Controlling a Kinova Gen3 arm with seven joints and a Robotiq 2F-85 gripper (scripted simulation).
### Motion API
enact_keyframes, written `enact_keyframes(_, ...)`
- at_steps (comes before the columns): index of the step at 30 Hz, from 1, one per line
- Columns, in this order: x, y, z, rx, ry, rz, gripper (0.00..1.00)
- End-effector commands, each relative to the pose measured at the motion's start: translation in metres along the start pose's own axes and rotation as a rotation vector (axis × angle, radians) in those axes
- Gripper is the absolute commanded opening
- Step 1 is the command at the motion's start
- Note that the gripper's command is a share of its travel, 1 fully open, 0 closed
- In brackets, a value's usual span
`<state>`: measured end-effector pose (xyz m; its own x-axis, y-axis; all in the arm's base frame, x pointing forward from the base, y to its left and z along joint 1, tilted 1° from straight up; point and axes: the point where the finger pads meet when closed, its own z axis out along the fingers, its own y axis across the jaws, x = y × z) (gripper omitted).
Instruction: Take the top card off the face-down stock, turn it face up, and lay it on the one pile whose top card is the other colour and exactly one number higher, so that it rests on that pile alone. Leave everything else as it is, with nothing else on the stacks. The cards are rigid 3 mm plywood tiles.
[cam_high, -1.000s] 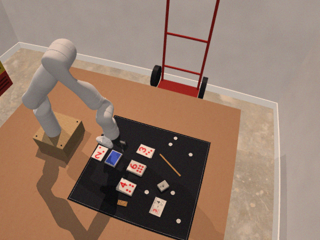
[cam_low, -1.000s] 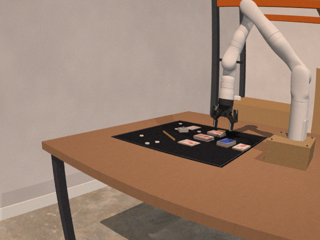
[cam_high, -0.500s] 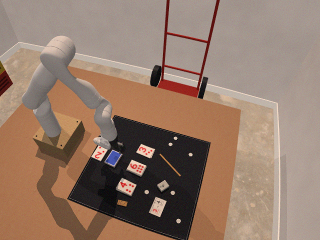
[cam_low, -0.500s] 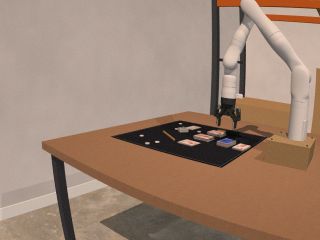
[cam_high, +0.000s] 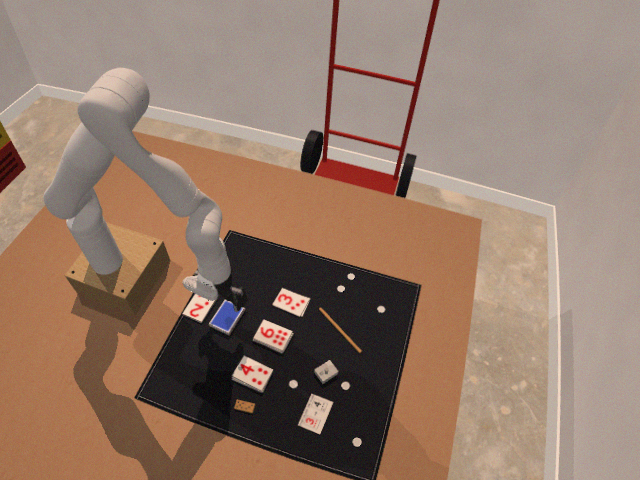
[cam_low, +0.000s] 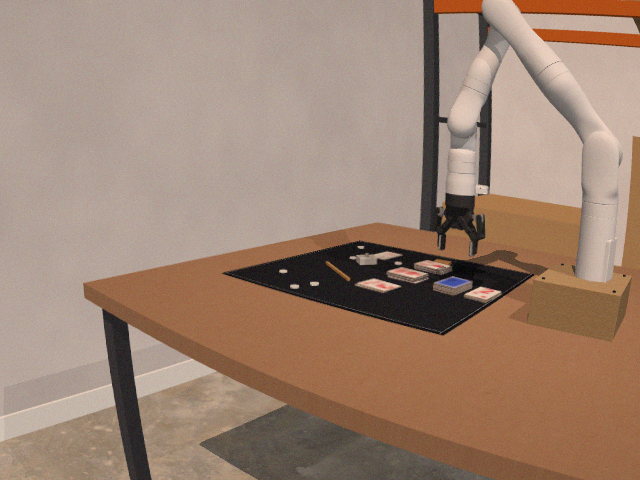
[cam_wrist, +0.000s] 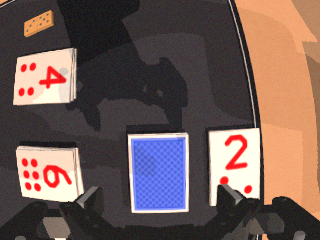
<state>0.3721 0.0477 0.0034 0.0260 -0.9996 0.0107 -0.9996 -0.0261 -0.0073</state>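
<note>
Blue-backed stock (cam_high: 226, 316) flat on black mat (cam_high: 361, 413), between red 2 (cam_high: 198, 308) and red 6 (cam_high: 273, 335). Red 3 (cam_high: 291, 301) and red 4 (cam_high: 252, 373) nearby. Above stock, gripper (cam_low: 460, 243), jaws spread wide, holding nothing.
</note>
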Motion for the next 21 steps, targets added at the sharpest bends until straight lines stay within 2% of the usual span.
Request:
enact_keyframes(1,-0.0006,-0.0007,-0.0011,0.003,0.000,-0.002,1.00)
enact_keyframes(12,-0.0006,-0.0007,-0.0011,0.003,0.000,-0.002,1.00)
enact_keyframes(13,-0.0006,-0.0007,-0.0011,0.003,0.000,-0.002,0.85)
enact_keyframes(21,-0.0006,-0.0007,0.0019,0.003,0.000,-0.001,0.85)
